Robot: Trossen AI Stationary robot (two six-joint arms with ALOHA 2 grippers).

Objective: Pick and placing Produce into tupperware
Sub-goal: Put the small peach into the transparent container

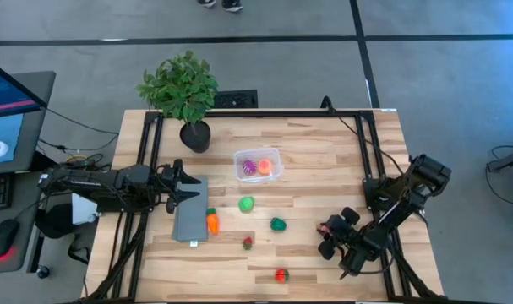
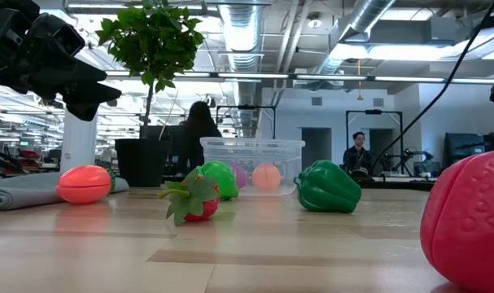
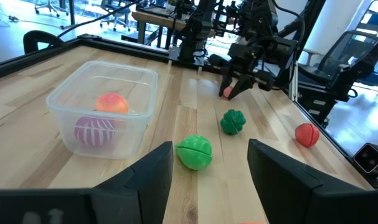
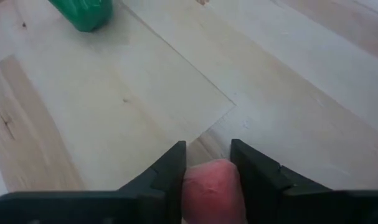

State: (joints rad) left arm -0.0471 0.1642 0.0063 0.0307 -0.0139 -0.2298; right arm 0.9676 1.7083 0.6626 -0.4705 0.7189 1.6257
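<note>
My right gripper point(image 1: 326, 228) is at the table's near right, shut on a pink piece of produce point(image 4: 212, 186). My left gripper point(image 3: 210, 163) waits open over a grey slab point(image 1: 191, 219) at the left, nothing between its fingers. The clear tupperware point(image 1: 258, 165) stands on its base at the table's middle, toward the far edge, with a purple piece point(image 3: 94, 130) and a peach piece point(image 3: 111, 102) inside. Lying loose on the wood are a light green piece point(image 1: 246, 203), a dark green one point(image 1: 277, 224), an orange one point(image 1: 212, 221), a small strawberry point(image 1: 248, 243) and a red one point(image 1: 281, 274). My right gripper pinches the pink piece by its two opposite sides point(image 4: 192, 183) between its two fingers. The fingers slant down at it from the table's right side. The piece is down at the wood; whether it still rests there I cannot tell.
A potted plant point(image 1: 184, 93) stands at the far left corner. Black frame rails point(image 1: 383, 169) run along the table's left and right sides. Bare wood lies between the tupperware and my right gripper. People show in the room behind the table.
</note>
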